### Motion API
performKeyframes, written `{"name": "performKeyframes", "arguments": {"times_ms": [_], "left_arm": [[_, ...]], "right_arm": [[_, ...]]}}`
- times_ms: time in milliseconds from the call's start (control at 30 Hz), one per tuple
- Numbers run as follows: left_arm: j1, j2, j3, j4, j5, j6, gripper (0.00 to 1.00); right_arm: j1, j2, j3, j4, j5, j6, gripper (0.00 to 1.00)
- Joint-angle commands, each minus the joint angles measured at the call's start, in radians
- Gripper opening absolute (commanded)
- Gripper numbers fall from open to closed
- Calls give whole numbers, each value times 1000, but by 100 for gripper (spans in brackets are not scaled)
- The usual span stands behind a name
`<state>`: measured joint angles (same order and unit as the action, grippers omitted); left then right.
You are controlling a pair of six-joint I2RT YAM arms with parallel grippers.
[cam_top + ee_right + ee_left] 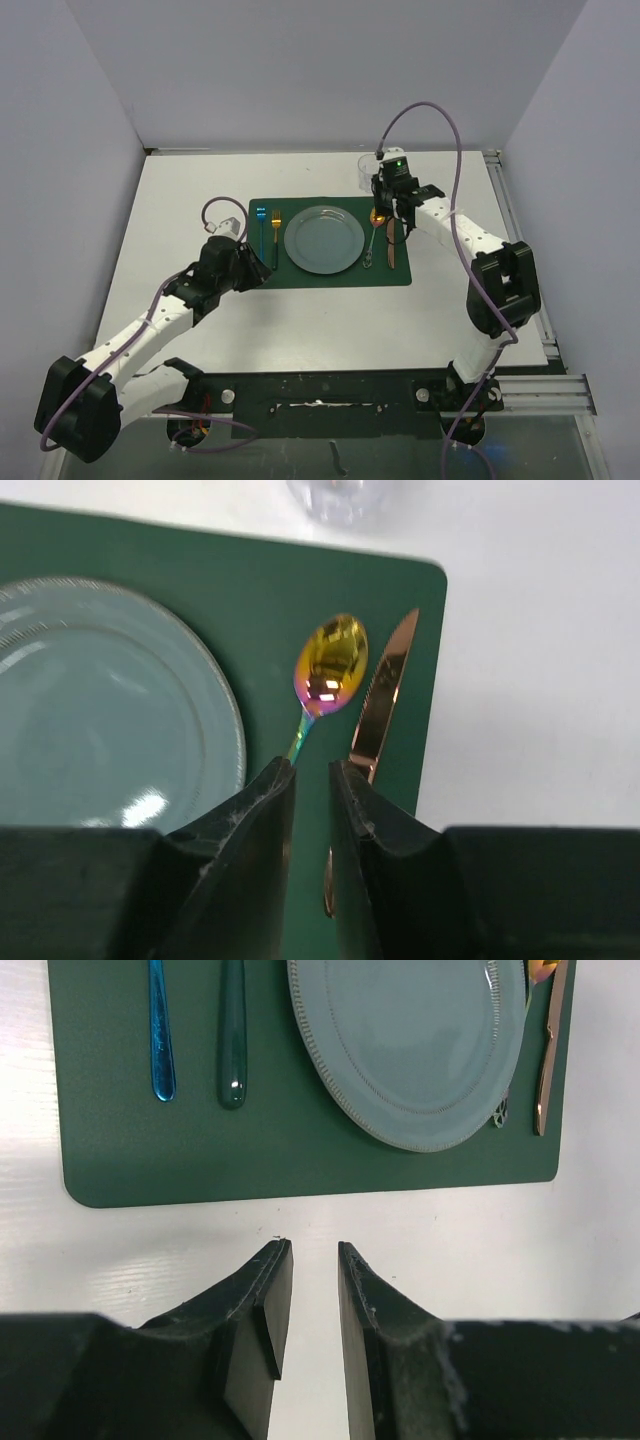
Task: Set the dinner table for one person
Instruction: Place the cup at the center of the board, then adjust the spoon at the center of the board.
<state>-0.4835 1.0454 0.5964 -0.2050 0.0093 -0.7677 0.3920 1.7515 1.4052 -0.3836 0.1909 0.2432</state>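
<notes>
The dinner table (180,200) is a white top carrying a dark green placemat (330,278). On the mat lie a grey-blue plate (324,240), a blue fork (261,225) and a gold-tined fork (277,225) to its left, and an iridescent spoon (330,665) and a copper knife (385,695) to its right. My right gripper (312,763) hovers over the spoon's handle and the knife, jaws a narrow gap apart with mat and the end of the knife's handle showing between them. My left gripper (315,1245) is mostly shut and empty over bare table just in front of the mat's near edge (300,1175).
A clear glass (366,172) stands off the mat's far right corner, close behind my right gripper (392,215). Aluminium rails (520,240) run along the table's right edge. Grey walls close in the back and sides.
</notes>
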Motion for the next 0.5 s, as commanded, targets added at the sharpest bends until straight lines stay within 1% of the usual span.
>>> {"name": "performKeyframes", "arguments": {"times_ms": [0, 100, 300, 467], "left_arm": [[-1, 0, 5, 76, 31, -15, 25], [-1, -5, 13, 70, 26, -13, 25], [-1, -6, 11, 70, 21, -15, 25], [-1, -4, 10, 69, 25, -9, 25]], "right_arm": [[17, -45, -49, 0, 29, 33, 22], [31, -30, -55, -26, 75, 36, 22], [55, 8, -78, -43, 36, 55, 21], [108, 58, -85, -76, 105, 61, 21]]}}
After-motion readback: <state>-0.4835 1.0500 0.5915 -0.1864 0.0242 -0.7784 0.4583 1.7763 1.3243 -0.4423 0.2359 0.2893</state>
